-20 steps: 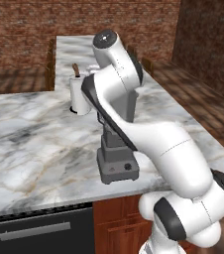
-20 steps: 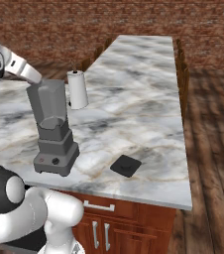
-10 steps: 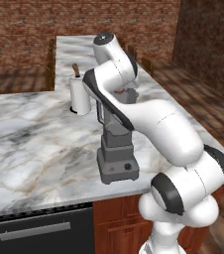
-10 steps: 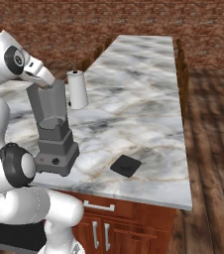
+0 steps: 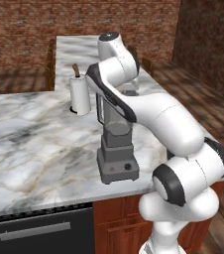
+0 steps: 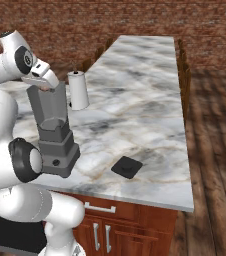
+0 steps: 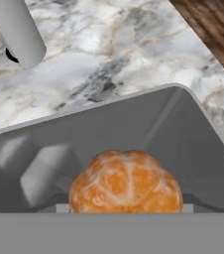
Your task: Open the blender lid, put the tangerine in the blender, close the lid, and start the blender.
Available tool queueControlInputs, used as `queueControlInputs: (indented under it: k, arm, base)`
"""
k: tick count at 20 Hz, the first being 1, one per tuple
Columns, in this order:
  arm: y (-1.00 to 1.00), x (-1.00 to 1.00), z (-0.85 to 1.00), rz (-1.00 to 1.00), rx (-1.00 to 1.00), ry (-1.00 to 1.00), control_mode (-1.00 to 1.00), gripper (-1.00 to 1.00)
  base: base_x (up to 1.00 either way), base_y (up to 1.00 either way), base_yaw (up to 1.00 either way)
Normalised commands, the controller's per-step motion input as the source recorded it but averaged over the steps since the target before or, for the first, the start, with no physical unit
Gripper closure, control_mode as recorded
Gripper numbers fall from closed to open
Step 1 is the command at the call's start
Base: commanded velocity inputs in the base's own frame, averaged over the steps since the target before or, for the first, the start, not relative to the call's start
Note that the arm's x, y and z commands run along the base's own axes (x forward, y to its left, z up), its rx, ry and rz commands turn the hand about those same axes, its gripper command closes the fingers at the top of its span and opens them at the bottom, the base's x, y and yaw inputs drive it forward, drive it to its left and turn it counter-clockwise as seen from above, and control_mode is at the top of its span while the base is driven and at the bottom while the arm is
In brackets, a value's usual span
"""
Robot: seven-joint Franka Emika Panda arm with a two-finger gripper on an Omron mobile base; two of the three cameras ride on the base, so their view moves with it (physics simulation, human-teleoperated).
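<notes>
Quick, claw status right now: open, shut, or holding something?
Claw: closed on the tangerine, held over the open blender jar.

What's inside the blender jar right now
The tangerine sits over the open blender jar, seemingly still in the gripper, above bare grey walls. The jar's bottom directly under the fruit is hidden. The lid lies on the counter.

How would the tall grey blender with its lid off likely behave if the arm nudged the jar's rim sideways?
The tall grey blender looks top-heavy, a long tapered jar on a boxy base, so it might tip. The marble counter looks smooth, so the base may slide instead. The small orange tangerine, round, would probably roll if it fell outside.
</notes>
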Motion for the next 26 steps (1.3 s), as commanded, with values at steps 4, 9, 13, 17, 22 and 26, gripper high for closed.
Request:
queueControlInputs:
  k: [4, 9, 13, 17, 22, 26]
  arm:
    - [-0.08, 0.00, -0.30, 0.02, 0.04, 0.01, -1.00, -1.00]
    - [-0.15, 0.00, -0.03, 0.01, 0.04, 0.00, -1.00, -1.00]
    - [-0.16, 0.00, 0.03, 0.00, 0.00, 0.00, -1.00, -1.00]
    - [-0.34, -0.06, 0.43, 0.00, 0.00, -0.01, -1.00, -1.00]
    - [-0.65, -0.16, 0.66, 0.00, 0.00, -0.08, -1.00, -1.00]
    - [-0.84, -0.13, 0.31, 0.00, 0.02, -0.03, -1.00, -1.00]
  base:
    - [0.00, 0.00, 0.00]
    - [0.00, 0.00, 0.00]
    - [0.00, 0.00, 0.00]
    - [0.00, 0.00, 0.00]
    - [0.00, 0.00, 0.00]
    - [0.00, 0.00, 0.00]
